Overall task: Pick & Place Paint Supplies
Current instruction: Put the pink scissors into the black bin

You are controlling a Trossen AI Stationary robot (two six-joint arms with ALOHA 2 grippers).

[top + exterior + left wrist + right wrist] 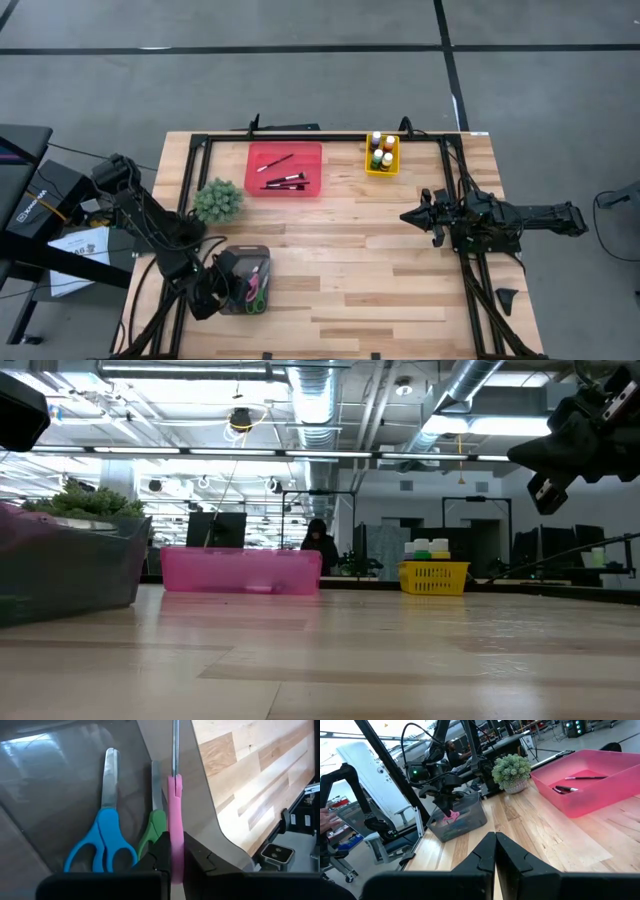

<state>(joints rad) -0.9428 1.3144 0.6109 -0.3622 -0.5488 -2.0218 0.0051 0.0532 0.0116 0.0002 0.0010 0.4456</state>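
Left gripper [172, 862] jaws clamped on pink scissors' [174, 820] handle, inside grey bin [232, 262]. Right gripper [412, 214] jaws together, idle mid-table. Scissors look light, stiff, slick; handle suits. Brushes [285, 181] lie in pink tray [255, 155].

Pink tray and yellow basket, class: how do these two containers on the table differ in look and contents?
The pink tray is wide, shallow and solid-walled; the yellow basket is small, narrow, with slotted sides. The pink tray holds paintbrushes lying flat; the yellow basket holds paint bottles standing upright, their caps above its rim. Both sit along the far side of the table, with neither gripper on them.
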